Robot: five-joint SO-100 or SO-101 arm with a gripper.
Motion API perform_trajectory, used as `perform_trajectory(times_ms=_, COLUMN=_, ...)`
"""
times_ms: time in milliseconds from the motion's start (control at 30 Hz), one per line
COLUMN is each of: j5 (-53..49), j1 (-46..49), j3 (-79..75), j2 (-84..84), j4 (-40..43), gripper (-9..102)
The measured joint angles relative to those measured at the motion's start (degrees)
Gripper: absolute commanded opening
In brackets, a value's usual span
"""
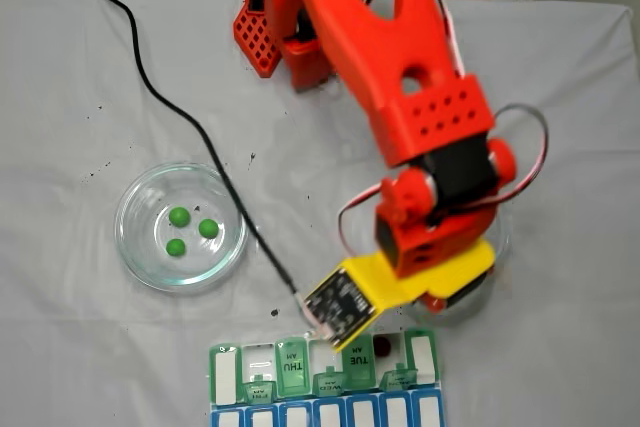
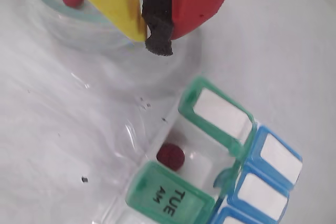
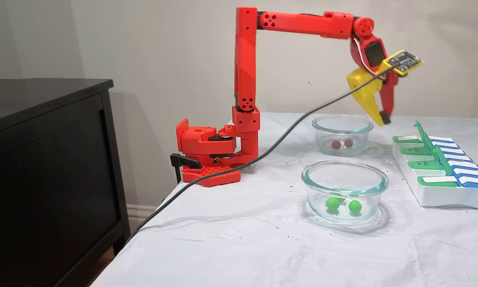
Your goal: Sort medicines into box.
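Three green pills (image 1: 187, 230), three red pills (image 2: 170, 156).

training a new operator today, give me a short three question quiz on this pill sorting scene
1. True or false: the gripper is carrying a pill between its fingers.
2. How many green pills lie in the glass dish in the fixed view from above?
3. Multiple choice: the dark red pill in the pill box sits in A) a closed blue compartment, B) an open compartment beside the TUE lid, C) the dish with the green pills.

Key
1. False: the fingers are closed with nothing between them.
2. Three.
3. B.
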Motion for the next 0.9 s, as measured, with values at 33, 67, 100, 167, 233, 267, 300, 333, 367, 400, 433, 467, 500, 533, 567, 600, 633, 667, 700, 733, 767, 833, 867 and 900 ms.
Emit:
perform_trajectory(times_ms=33, j5=-0.2, j1=-1.5, j3=0.0, j2=1.0, j4=2.4, gripper=0)
perform_trajectory(times_ms=67, j5=-0.7, j1=-3.6, j3=0.0, j2=1.8, j4=5.8, gripper=0)
perform_trajectory(times_ms=100, j5=-1.1, j1=-4.8, j3=0.0, j2=1.9, j4=7.5, gripper=0)
perform_trajectory(times_ms=167, j5=-2.9, j1=-8.6, j3=0.2, j2=2.0, j4=10.7, gripper=0)
perform_trajectory(times_ms=233, j5=-5.1, j1=-11.1, j3=1.8, j2=2.0, j4=11.3, gripper=0)
perform_trajectory(times_ms=267, j5=-6.4, j1=-12.0, j3=2.8, j2=2.0, j4=11.3, gripper=0)
perform_trajectory(times_ms=300, j5=-8.3, j1=-12.8, j3=3.9, j2=2.0, j4=11.3, gripper=0)
perform_trajectory(times_ms=333, j5=-9.8, j1=-13.3, j3=4.6, j2=2.0, j4=11.3, gripper=0)
perform_trajectory(times_ms=367, j5=-11.9, j1=-13.7, j3=5.3, j2=2.0, j4=11.2, gripper=0)
perform_trajectory(times_ms=400, j5=-14.2, j1=-14.0, j3=6.1, j2=2.0, j4=11.0, gripper=0)
perform_trajectory(times_ms=433, j5=-16.3, j1=-14.1, j3=6.6, j2=2.0, j4=10.9, gripper=0)
perform_trajectory(times_ms=467, j5=-17.7, j1=-14.1, j3=6.9, j2=2.0, j4=10.9, gripper=0)
perform_trajectory(times_ms=500, j5=-20.0, j1=-14.2, j3=6.9, j2=2.0, j4=10.9, gripper=0)
perform_trajectory(times_ms=533, j5=-21.2, j1=-14.2, j3=7.0, j2=2.0, j4=10.9, gripper=0)
perform_trajectory(times_ms=567, j5=-23.0, j1=-14.2, j3=7.0, j2=2.0, j4=10.9, gripper=0)
perform_trajectory(times_ms=600, j5=-24.7, j1=-14.2, j3=7.0, j2=2.0, j4=10.9, gripper=0)
perform_trajectory(times_ms=633, j5=-26.0, j1=-14.2, j3=7.0, j2=2.0, j4=10.9, gripper=0)
perform_trajectory(times_ms=667, j5=-27.9, j1=-14.2, j3=7.0, j2=2.0, j4=10.9, gripper=0)
perform_trajectory(times_ms=700, j5=-29.3, j1=-14.2, j3=7.0, j2=2.0, j4=10.9, gripper=0)
perform_trajectory(times_ms=733, j5=-30.9, j1=-14.2, j3=7.0, j2=1.9, j4=10.9, gripper=1)
perform_trajectory(times_ms=767, j5=-31.7, j1=-14.2, j3=7.0, j2=1.6, j4=10.9, gripper=2)
perform_trajectory(times_ms=833, j5=-33.0, j1=-13.6, j3=7.0, j2=0.5, j4=9.8, gripper=3)
perform_trajectory(times_ms=867, j5=-33.7, j1=-13.1, j3=7.3, j2=-0.3, j4=8.7, gripper=4)
perform_trajectory(times_ms=900, j5=-33.9, j1=-12.9, j3=7.5, j2=-0.5, j4=8.4, gripper=4)
